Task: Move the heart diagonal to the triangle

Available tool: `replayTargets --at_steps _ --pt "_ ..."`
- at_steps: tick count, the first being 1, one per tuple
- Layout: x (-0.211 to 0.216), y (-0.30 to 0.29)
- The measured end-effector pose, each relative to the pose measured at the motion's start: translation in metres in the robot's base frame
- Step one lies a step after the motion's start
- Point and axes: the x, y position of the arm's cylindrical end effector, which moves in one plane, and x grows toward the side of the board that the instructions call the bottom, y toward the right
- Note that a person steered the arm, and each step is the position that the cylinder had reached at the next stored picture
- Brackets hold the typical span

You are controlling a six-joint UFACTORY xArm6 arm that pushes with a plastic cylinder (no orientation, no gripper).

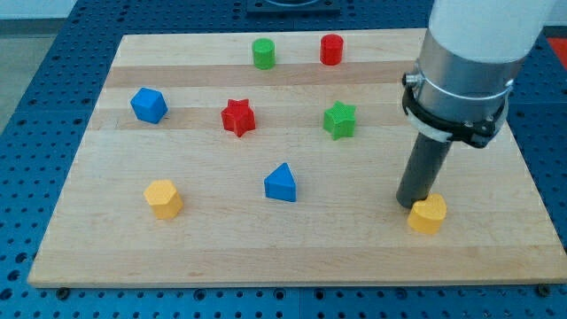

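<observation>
While no jaws are carried — only a rod — my tip [413, 205] is pressed against the yellow heart [428, 214], at the blue triangle's [282, 183] four o'clock.

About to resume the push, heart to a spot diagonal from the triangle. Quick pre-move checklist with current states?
1. Target picked out: the yellow heart at the view's lower right; ok.
2. Reference located: blue triangle near the board's middle; ok.
3. My tip at the heart: it sits against the heart's upper left side, actual contact hidden; cannot tell.
4. Push side: tip is on the triangle's side of the heart, so pushing would drive it away; not ok.
5. Path from heart toward triangle free of blocks; ok.
6. Heart's margin to the board edge: close to the view's bottom right; cannot tell if enough.
</observation>
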Motion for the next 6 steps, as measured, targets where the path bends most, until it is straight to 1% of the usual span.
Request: replayTargets --at_steps 1,3,6 --pt "0.016 0.003" --pt "0.016 0.005" --pt "0.016 0.027"
